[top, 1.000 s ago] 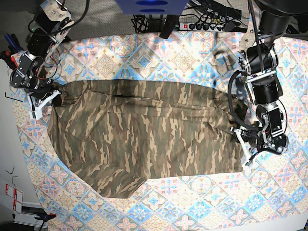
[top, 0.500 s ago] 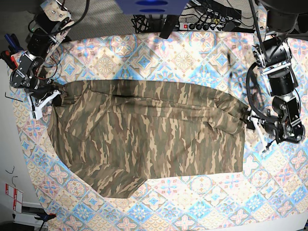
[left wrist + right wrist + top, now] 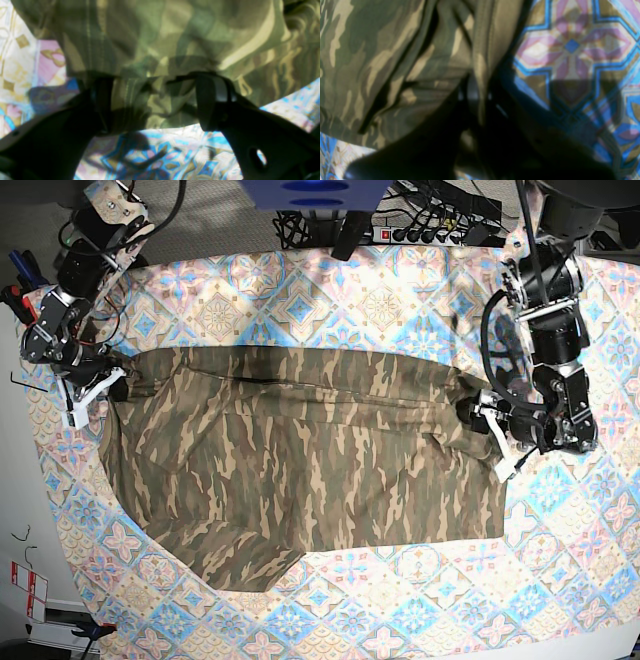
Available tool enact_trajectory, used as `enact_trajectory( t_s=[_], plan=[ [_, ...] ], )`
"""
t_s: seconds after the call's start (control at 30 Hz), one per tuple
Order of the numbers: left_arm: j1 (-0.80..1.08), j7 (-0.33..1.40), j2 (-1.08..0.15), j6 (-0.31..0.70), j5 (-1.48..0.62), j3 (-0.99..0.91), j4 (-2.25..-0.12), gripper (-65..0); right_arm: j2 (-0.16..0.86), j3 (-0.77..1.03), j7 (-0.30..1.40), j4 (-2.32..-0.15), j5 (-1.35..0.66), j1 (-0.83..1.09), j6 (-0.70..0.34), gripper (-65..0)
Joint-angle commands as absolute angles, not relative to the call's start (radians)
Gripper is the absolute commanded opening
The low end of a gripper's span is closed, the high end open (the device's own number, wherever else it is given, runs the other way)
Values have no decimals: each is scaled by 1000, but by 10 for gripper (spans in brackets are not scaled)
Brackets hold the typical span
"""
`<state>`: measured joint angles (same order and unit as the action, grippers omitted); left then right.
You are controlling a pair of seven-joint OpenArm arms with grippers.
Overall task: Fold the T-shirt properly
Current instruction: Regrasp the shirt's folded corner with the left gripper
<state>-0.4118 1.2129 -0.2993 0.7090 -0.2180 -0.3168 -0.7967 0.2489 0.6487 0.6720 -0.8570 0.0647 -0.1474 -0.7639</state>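
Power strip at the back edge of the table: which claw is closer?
Left. The left claw sits at the T-shirt's right edge, below and right of the power strip. The right claw grips the shirt's far left corner, much farther away.

left claw point(image 3: 153, 102): spread wide | right claw point(image 3: 476, 100): clamped shut

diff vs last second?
Left end effector swung out off the shirt's edge, then came back up onto a higher spot on that edge, open around a bunched fold. Right end effector is clamped on the opposite edge as before; shirt barely shifted.
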Motion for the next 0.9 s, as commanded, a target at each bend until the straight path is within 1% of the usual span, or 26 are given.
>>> enact_trajectory(
  t_s=[0.0, 0.07, 0.17, 0.23, 0.27, 0.37, 0.4, 0.5, 0.53, 0.57, 0.87],
  plan=[
    [-426, 1193, -298, 698, -196, -312, -766, -180, 246, 647, 878, -828, 275, -102, -698, -639],
    [-433, 1178, -303, 698, -196, -312, -723, -180, 246, 647, 878, -828, 275, -102, -698, -639],
    [-433, 1168, -309, 698, -196, -312, -717, -181, 246, 647, 878, -828, 275, -102, -698, -639],
    [-429, 1171, -317, 698, -196, -311, -716, -210, 246, 647, 878, -828, 275, -102, -698, -639],
    [-427, 1171, -317, 698, -196, -309, -713, -244, 246, 647, 878, -828, 275, -102, -698, -639],
    [-407, 1173, -298, 698, -194, -280, -707, -422, 246, 647, 878, -828, 275, -102, -698, -639],
    [-400, 1173, -292, 698, -194, -269, -704, -472, 246, 647, 878, -828, 275, -102, -698, -639],
    [-383, 1168, -282, 698, -194, -220, -704, -607, 246, 647, 878, -828, 275, -102, -698, -639],
    [-364, 1170, -282, 698, -196, -209, -704, -637, 246, 647, 878, -828, 275, -102, -698, -639],
    [-348, 1167, -280, 698, -197, -199, -705, -650, 246, 647, 878, -828, 275, -102, -698, -639],
    [-217, 1173, -291, 698, -203, -183, -708, -650, 252, 657, 888, -828, 274, -116, -698, -640]
  ],
)
